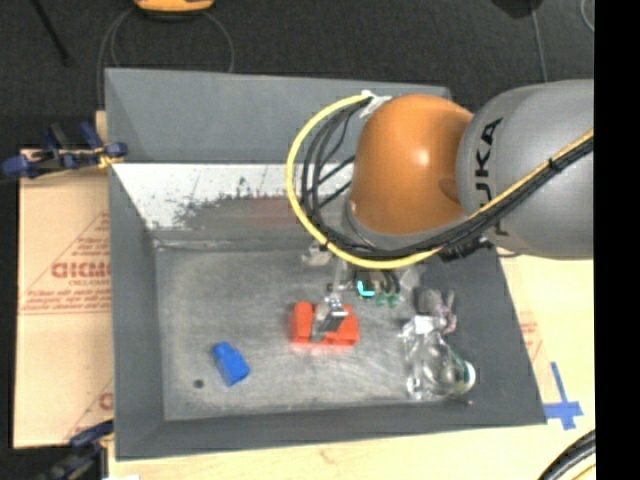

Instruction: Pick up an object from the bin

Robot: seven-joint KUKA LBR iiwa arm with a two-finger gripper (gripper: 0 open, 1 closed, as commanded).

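Near the front left corner of the bin a small blue block is seen alone, and by the front right corner a clear crinkly bundle is seen. In the middle of the floor a red block is found, with the gripper placed over its right half; whether the gripper is wide or narrow cannot be told. Farther back, the arm's orange cover is seen over the back right part.
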